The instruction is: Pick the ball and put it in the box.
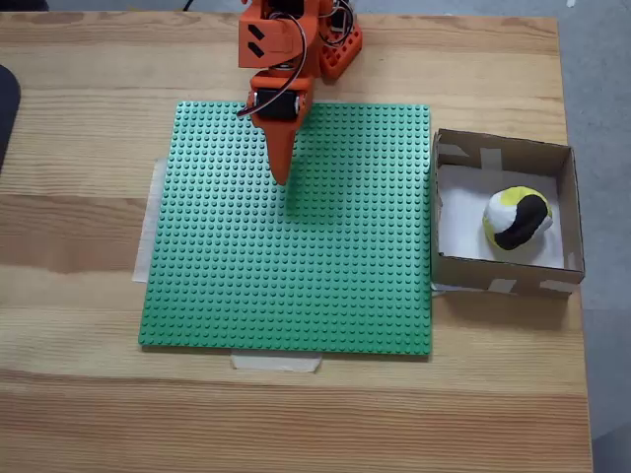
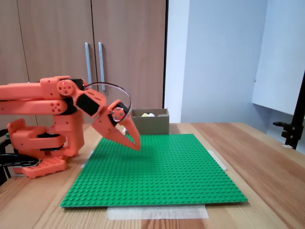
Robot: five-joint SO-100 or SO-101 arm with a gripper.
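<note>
The orange arm is folding low over its base, its pincer (image 2: 133, 142) pointing down over the green studded baseplate (image 1: 296, 256) with fingers closed together and holding nothing. The baseplate is lying taped to the wooden table (image 1: 89, 148). The ball (image 1: 517, 218) is sitting inside the box (image 1: 503, 271) beside the baseplate. Wooden cabinet doors (image 2: 95, 57) are standing behind.

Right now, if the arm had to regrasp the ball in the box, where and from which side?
Straight down from above, fingers across the ball's round middle. It sits inside the box, whose walls block side approaches; the open top is free. The gripper hangs shut over the green baseplate.
</note>
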